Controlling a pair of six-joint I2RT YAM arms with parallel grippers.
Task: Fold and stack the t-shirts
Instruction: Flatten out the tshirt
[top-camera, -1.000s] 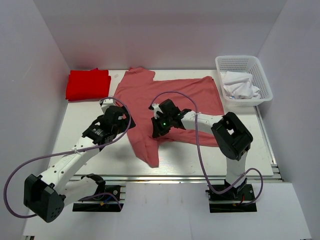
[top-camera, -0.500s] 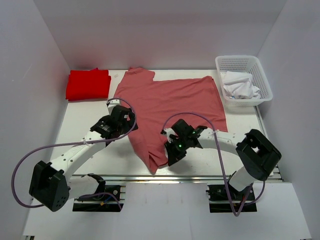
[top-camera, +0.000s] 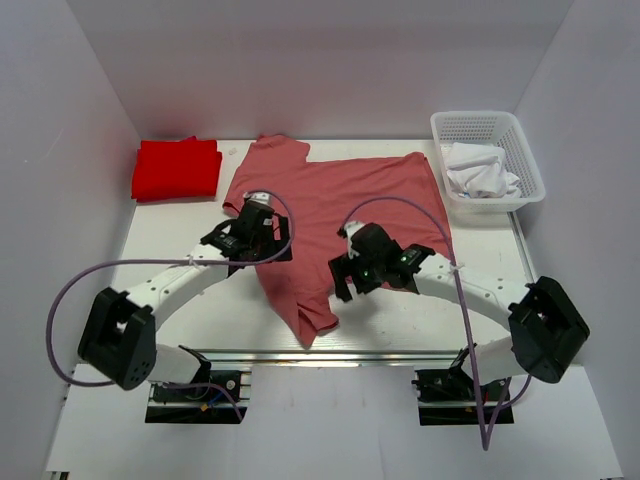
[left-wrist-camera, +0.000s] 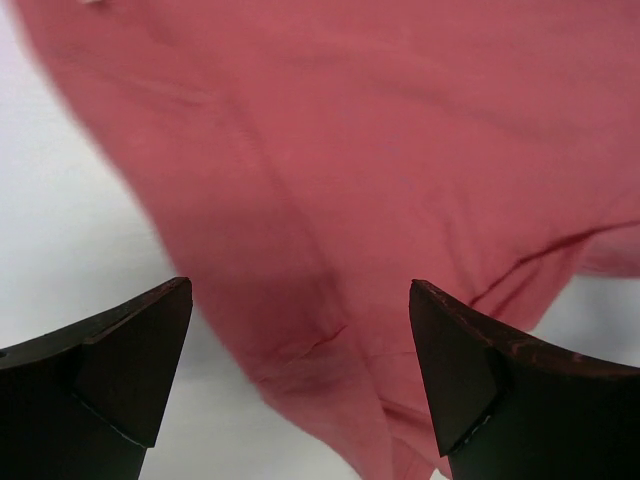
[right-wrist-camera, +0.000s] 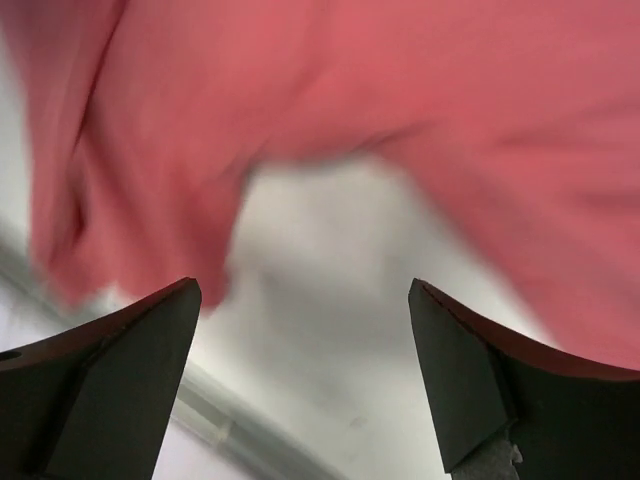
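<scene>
The dusty rose-pink t-shirt (top-camera: 350, 195) lies spread over the middle of the table, with a narrow folded flap (top-camera: 305, 310) reaching toward the front edge. Folded at the back left is the bright red t-shirt (top-camera: 177, 168). My left gripper (top-camera: 275, 243) hovers open over the pink shirt's left edge; in the left wrist view pink cloth (left-wrist-camera: 380, 150) fills the space beyond the left gripper (left-wrist-camera: 300, 300), and nothing is between its fingers. My right gripper (top-camera: 343, 285) is open just right of the flap. In the right wrist view, bare table shows under the right gripper (right-wrist-camera: 305, 290) and pink cloth (right-wrist-camera: 500, 120) lies beyond it.
A white mesh basket (top-camera: 520, 135) holding white cloth (top-camera: 480, 172) stands at the back right. White walls close in the table (top-camera: 170, 290) on three sides. The metal front rail (right-wrist-camera: 230, 430) runs close under the right gripper.
The right gripper carried the pink shirt's fold toward the front edge, then opened and let it go. The left gripper moved right, onto the shirt's left edge.
</scene>
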